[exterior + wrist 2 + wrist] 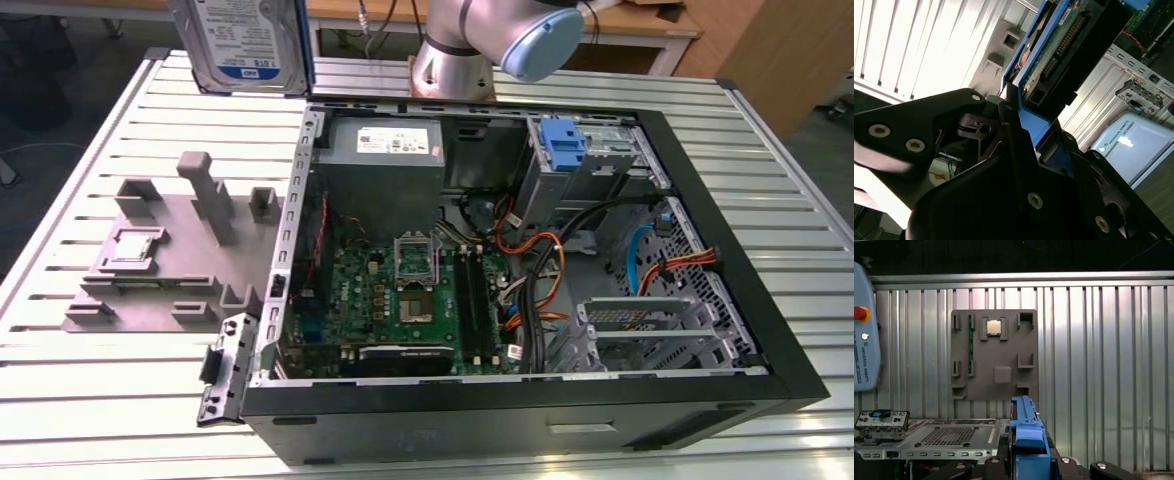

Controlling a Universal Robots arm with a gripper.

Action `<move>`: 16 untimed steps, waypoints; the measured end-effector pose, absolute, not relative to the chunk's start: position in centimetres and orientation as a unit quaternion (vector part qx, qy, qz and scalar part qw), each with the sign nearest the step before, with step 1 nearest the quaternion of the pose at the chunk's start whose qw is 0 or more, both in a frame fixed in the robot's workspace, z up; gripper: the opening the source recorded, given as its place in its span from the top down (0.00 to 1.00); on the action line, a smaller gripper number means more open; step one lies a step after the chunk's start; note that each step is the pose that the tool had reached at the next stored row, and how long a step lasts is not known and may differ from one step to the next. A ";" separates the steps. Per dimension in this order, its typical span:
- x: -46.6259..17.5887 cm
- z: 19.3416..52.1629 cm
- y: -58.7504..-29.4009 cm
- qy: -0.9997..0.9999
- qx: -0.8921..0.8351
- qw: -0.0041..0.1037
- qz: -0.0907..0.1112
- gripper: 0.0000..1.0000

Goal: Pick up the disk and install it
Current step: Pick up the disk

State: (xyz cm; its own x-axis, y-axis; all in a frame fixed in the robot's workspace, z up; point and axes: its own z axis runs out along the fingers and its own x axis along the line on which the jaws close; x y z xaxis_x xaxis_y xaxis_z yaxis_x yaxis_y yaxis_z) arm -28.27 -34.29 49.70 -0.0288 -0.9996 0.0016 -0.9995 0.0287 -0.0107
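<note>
Here, the gripper [1026, 122] is clamped on the disk [1064, 45]. Its black fingers [954, 117] press the blue carrier rail from 2 sides, and the drive stands on edge in the grasp with its circuit-board side showing. In the first wrist view the disk [1026, 427] appears edge-on, hanging over the slatted metal table [1094, 365] near the grey fixture plate [1004, 347], which carries 1 square chip [993, 327]. A teach pendant [864, 330] lies further off.

In the exterior view the disk [254, 40] is held upright in the air, label toward the camera. It is above the table's far side at the exterior view's left and clear of the open computer case [534, 400]. Inside the case, 1 blue caddy [566, 145] sits in the far bay.
</note>
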 end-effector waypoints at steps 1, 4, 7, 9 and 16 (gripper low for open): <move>-28.2 49.7 -34.3 0.717 -0.697 0.003 -0.004 0.63; -27.9 49.7 -34.3 0.717 -0.697 0.003 -0.004 0.63; -27.6 49.7 -34.3 0.717 -0.697 0.003 -0.004 0.63; -27.4 49.7 -34.3 0.717 -0.697 0.003 -0.004 0.63; -27.3 49.7 -34.3 0.717 -0.697 0.003 -0.004 0.63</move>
State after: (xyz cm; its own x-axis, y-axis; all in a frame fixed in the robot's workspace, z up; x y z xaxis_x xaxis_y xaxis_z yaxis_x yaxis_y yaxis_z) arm -27.31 -34.30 49.70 -0.0287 -0.9996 0.0016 -0.9995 0.0287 -0.0107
